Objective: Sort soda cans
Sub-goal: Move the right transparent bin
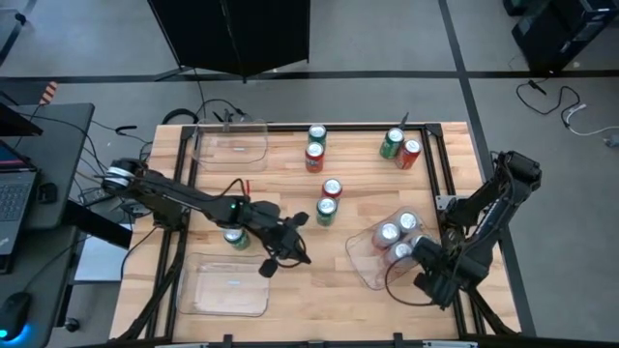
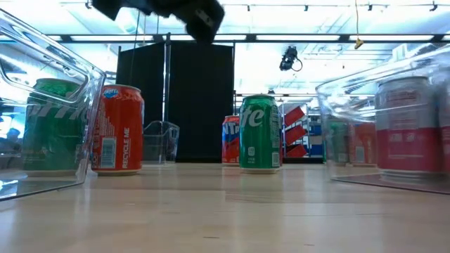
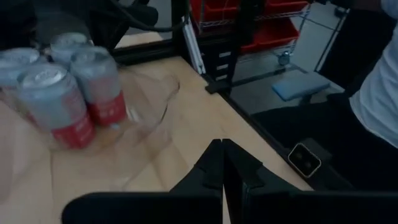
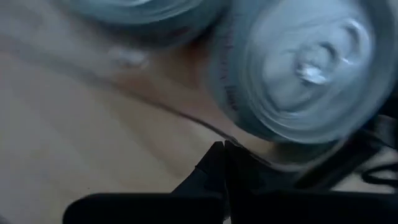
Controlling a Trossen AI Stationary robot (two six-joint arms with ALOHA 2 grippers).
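While both of my arms hung over the tabletop (image 1: 290,198), I recorded the following. My left jaws (image 1: 290,253) stood pressed together, gripping nothing, above bare wood just beside the near-left clear tray (image 1: 224,290); in the left wrist view the two fingers (image 3: 214,165) met tip to tip. My right jaws (image 4: 224,152) were likewise shut and empty, at the near edge of the right-hand clear tray (image 1: 366,261).

Cans were placed relative to that right-hand tray as follows. Inside it stood silver-white cans with red marks (image 1: 398,235); I counted three tops from above, and whether a fourth sat under my right arm I could not tell. Toward the middle of the tabletop from the tray, a red can (image 1: 332,189) and a green can (image 1: 327,211) stood touching. Farther back, a second green can (image 1: 316,136) and red can (image 1: 313,157) stood as a pair. Beyond the tray, near the far edge, a third green can (image 1: 391,144) stood just beside a red can (image 1: 409,154). Well apart from it, under my left arm, one more green can (image 1: 235,237) stood partly hidden.

A third clear tray (image 1: 232,143) lay at the far left corner, with no cans in it.
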